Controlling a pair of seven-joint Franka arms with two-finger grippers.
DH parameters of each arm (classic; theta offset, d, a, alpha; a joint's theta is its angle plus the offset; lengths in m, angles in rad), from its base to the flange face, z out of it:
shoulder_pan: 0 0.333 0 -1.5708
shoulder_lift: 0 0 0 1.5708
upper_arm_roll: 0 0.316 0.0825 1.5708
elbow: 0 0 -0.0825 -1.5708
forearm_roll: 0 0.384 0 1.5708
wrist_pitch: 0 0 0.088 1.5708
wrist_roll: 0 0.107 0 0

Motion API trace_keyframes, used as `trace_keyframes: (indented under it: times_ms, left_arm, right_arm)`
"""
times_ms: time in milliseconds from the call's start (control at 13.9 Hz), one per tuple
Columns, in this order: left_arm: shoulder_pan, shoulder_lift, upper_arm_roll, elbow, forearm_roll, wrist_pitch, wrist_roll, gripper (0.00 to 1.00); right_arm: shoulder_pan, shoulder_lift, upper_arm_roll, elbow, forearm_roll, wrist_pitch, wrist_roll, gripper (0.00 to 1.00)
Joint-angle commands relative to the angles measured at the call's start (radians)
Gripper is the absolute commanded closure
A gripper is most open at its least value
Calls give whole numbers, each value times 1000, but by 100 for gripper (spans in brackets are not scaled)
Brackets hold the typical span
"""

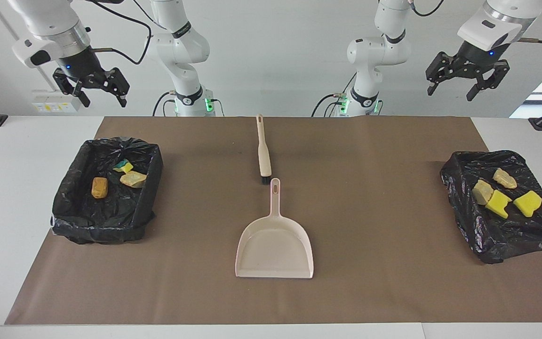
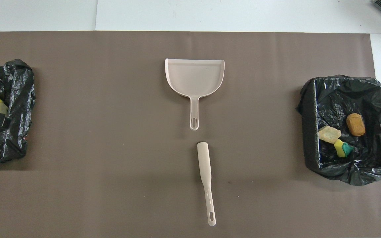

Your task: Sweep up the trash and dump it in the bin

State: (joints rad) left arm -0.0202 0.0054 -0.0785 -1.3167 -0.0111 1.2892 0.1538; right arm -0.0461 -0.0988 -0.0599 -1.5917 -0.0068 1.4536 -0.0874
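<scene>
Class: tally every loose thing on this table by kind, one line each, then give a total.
Trash chunks: 7
Black-lined bins: 2
Dustpan: 1
Brush: 1
Total: 11

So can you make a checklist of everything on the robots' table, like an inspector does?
Surface: brown mat on a white table.
Trash: three pieces in the bin at the right arm's end; four in the bin at the left arm's end.
Dustpan: no trash in it, mid-mat.
Brush: lying nearer the robots than the dustpan.
Clutter: nothing seen.
Grippers: left gripper and right gripper open, raised, each over its own end of the table.
Cables: black ones on the arms.
Surroundings: white wall.
</scene>
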Motion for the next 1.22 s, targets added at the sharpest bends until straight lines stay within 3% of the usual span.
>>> trace_keyframes:
  times_ms: [0, 144, 360, 648, 863, 1151]
  left_arm:
    - [3, -28, -4, -30, -6, 2, 0, 0]
    - [-16, -28, 19, -30, -4, -5, -2, 0]
    - [-181, -30, 187, -29, 0, -14, 0, 0]
    - [-166, -30, 183, -29, -6, -19, 0, 0]
    - [-92, -30, 100, -27, -4, -27, 0, 0]
    - [-67, -28, 77, -27, -6, -27, 0, 0]
  right_arm:
    - [-6, -12, 3, -4, -9, 1, -31, 0]
    - [-1, -12, 3, -4, -9, -2, -31, 0]
    - [0, -19, 3, -11, -13, -15, -31, 0]
    - [2, -36, 5, -37, -18, -2, -28, 0]
    - [3, -38, 5, -46, -18, -1, -28, 0]
    - [3, -36, 5, -50, -18, 30, -28, 0]
